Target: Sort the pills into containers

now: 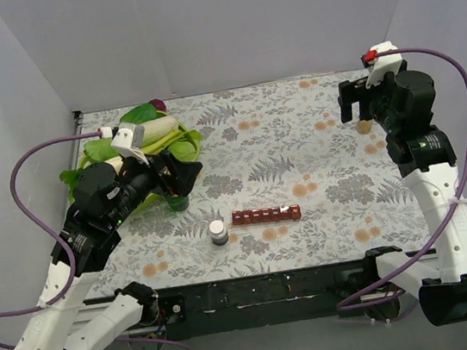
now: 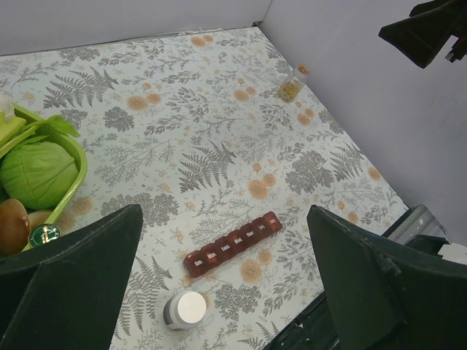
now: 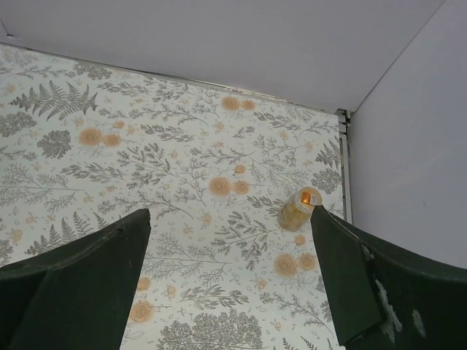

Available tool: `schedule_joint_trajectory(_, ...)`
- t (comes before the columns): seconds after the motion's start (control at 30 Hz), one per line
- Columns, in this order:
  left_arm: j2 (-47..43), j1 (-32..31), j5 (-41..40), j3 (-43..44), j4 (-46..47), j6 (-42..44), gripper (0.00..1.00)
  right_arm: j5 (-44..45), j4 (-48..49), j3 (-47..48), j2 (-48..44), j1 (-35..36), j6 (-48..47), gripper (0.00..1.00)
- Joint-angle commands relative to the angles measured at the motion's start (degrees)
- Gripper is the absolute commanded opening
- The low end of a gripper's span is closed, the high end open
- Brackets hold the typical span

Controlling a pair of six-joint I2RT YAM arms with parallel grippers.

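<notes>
The containers are a dark red strip of lidded compartments [image 1: 265, 215] lying flat at the table's front centre; it also shows in the left wrist view [image 2: 233, 243], lids shut. A small clear bottle of yellow pills [image 1: 366, 127] stands at the far right, also in the right wrist view [image 3: 299, 209] and the left wrist view [image 2: 292, 86]. My left gripper [image 1: 185, 174] hangs open and empty above the table, left of and behind the strip [image 2: 225, 215]. My right gripper [image 1: 352, 104] is open and empty, high above the table.
A small grey bottle with a white cap [image 1: 218, 231] stands just left of the strip [image 2: 184, 309]. A green bottle with a dark cap [image 1: 178, 202] stands by a green basket [image 1: 189, 138] of vegetables at the back left. White walls enclose the table.
</notes>
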Motion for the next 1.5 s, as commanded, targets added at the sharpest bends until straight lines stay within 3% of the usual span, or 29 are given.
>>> schedule_joint_trajectory(0.0,-0.03,0.43,-0.27,-0.25,0.22,1.91,0.98,-0.42,1.9,-0.23,-0.12,-0.6,-0.76,0.98)
schedule_joint_trajectory(0.13,0.41,0.34,1.05,-0.96,0.75,2.52,0.98,-11.64,-0.82,-1.01,0.32,-0.86,-7.34,0.98)
schedule_joint_trajectory(0.17,0.75,0.43,1.48,-1.65,1.01,2.35,0.98,-18.37,-3.0,-1.45,0.32,-0.86,-10.31,0.98)
schedule_joint_trajectory(0.37,-0.55,0.34,0.35,-4.38,3.73,-0.99,0.98,-50.89,-15.14,-8.2,2.25,-0.78,-38.0,0.98)
schedule_joint_trajectory(0.43,-1.78,0.43,-0.71,-6.84,5.23,-2.75,0.98,-54.73,-16.38,-11.46,2.95,0.36,-45.11,0.98)
schedule_joint_trajectory(0.67,-2.41,0.34,1.05,-11.5,3.75,-3.71,0.98,-43.07,-6.81,-25.61,5.67,13.19,-49.02,0.98)
schedule_joint_trajectory(0.9,-3.72,0.34,3.25,-14.67,3.92,-6.26,0.98,-29.18,0.22,-29.32,11.47,23.64,-49.37,0.98)
schedule_joint_trajectory(1.1,-3.2,0.34,3.95,-15.02,4.53,-6.71,0.98,-28.03,2.86,-28.79,18.77,28.56,-48.22,0.97)
schedule_joint_trajectory(1.2,-3.11,0.43,3.95,-14.84,4.53,-6.44,0.98,-26.7,3.48,-29.14,21.93,31.12,-48.31,0.94)
schedule_joint_trajectory(1.47,-4.6,0.34,3.6,-16.6,4.53,-7.84,0.98,-24.69,4.18,-27.65,28.0,34.73,-46.3,0.73)
